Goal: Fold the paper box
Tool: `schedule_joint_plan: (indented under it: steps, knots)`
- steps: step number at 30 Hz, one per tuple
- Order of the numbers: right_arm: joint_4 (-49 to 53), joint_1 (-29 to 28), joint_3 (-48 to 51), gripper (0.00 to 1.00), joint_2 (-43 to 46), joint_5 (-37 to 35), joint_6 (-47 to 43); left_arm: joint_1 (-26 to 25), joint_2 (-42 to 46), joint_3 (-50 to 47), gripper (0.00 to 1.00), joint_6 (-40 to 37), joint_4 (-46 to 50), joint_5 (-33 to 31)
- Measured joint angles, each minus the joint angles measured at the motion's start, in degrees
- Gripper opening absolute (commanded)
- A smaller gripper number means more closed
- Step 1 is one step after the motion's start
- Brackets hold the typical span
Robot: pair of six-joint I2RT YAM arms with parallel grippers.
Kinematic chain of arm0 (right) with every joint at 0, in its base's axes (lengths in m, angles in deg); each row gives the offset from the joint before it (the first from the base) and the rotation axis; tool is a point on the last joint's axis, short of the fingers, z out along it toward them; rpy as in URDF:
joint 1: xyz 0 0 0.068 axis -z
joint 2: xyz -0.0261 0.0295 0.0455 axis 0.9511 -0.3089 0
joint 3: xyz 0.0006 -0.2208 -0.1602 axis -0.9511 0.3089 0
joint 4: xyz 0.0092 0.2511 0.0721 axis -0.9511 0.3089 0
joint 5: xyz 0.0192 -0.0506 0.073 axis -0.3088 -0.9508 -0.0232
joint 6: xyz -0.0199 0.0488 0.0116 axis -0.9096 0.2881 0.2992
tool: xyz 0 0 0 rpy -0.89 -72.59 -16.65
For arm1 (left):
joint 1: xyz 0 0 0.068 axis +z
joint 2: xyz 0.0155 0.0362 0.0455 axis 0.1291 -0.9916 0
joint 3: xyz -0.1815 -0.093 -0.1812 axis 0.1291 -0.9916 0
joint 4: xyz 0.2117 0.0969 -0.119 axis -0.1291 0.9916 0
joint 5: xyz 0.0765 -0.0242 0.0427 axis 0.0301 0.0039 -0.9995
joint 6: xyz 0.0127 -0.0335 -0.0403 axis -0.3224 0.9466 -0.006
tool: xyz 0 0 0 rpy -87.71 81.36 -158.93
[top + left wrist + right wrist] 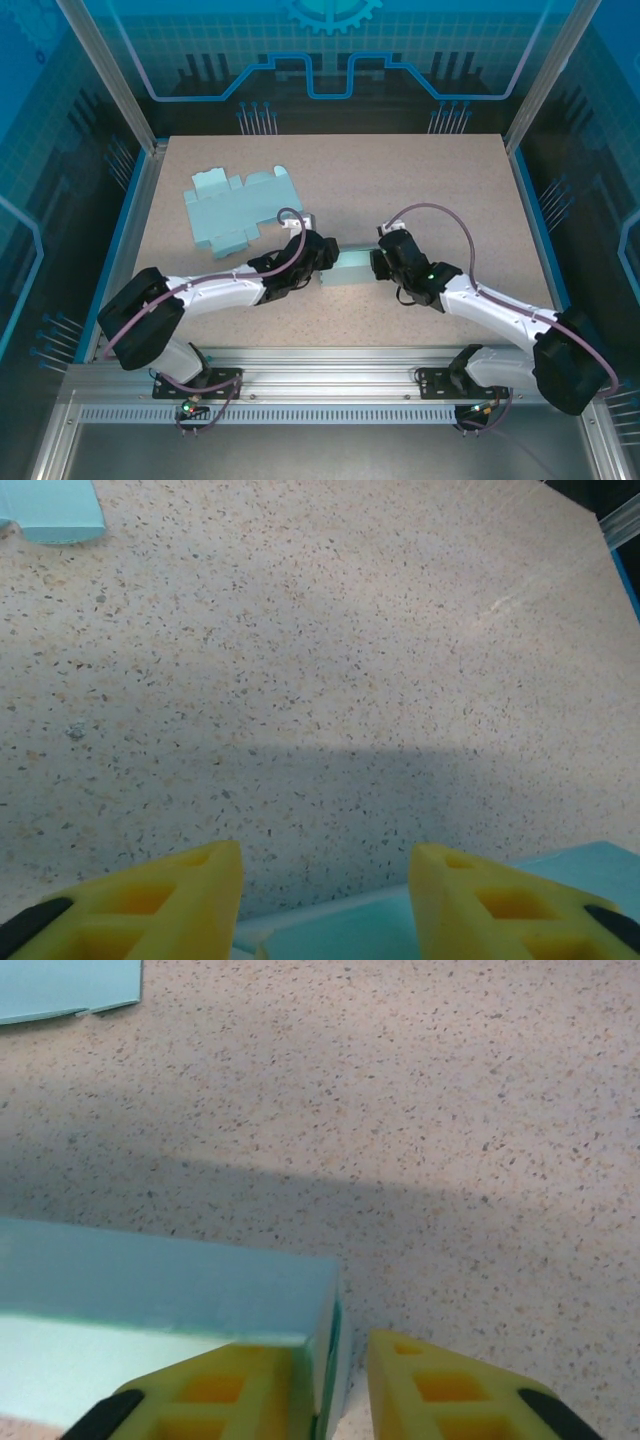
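Near the front middle of the speckled beige counter [450, 190] lies the small light-blue paper box [347, 272]. It is already raised into a rectangular body with flat walls.

My right fingers [378, 266] stand a little apart around its right end wall. One finger is close against the wall and the other has a thin gap to it, so I judge they are not pinching. My left fingers [318, 268] are at the other end, parted wide, with an edge of the box low between them. As far as I see, they do not press it.

I judge the folding is mostly done; perhaps the end flaps need tucking. I cannot tell whether the ends are closed, because my wrists cover them from above and the close views cut the box off.

A flat light-blue paper sheet [235, 210], cut and creased but not folded, lies well apart at the back left.
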Motion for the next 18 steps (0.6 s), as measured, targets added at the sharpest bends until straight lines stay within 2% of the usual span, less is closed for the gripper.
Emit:
schedule_joint_plan:
  steps: [5, 10, 14, 18]
  knots:
    - [3.5, -1.4, 1.0, 0.44, 4.0, 1.7, 0.7, 0.0, -1.5, -0.1, 0.44, 0.6, -2.5, -1.2]
    - [6.0, -1.5, 1.2, 0.6, 10.1, 3.2, 2.0, 0.0, -2.4, -0.1, 0.42, 1.4, -3.9, -2.4]
    - [7.4, -1.4, 0.5, 0.66, 12.4, 3.4, 3.8, -0.1, -2.7, -0.1, 0.42, 1.5, -4.3, -3.1]
    - [8.5, -0.3, -2.5, 0.68, 9.4, 3.3, 6.2, -0.4, -2.7, -0.2, 0.42, 1.5, -4.5, -3.8]
